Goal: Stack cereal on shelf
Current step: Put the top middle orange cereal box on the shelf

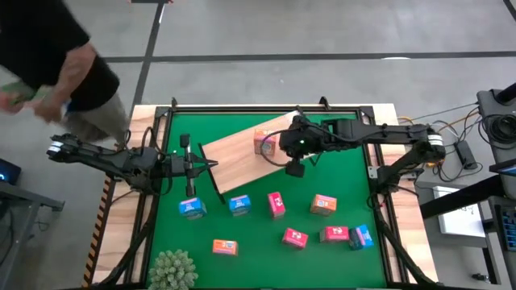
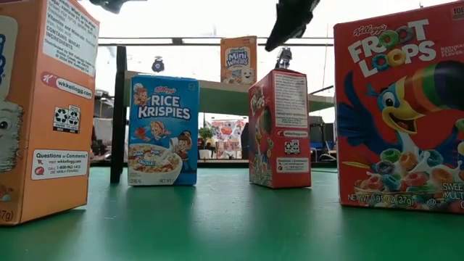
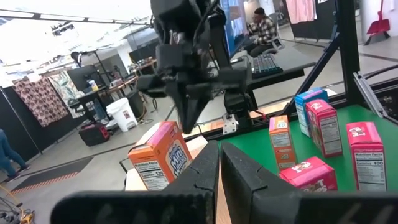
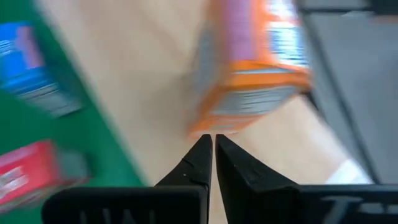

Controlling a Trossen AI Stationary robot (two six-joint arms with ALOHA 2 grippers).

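The light-wood shelf stands askew on the green mat, on thin dark legs. One orange cereal box stands on it and also shows in the low view. My right gripper is shut, its fingers pointing down beside and just above that box. My left gripper is shut at the shelf's near-left edge and holds nothing. Several more orange, pink-red and blue boxes stand on the mat, among them a blue one and a pink-red one. My right gripper has its shut fingertips at the lower edge of the orange box on the shelf. I cannot tell whether they touch it. The box stands upright on the board.
A fuzzy green plant sits at the mat's near-left corner. Boxes line the mat's near half, from the blue one to the blue one. A person stands beyond the table's far-left corner.
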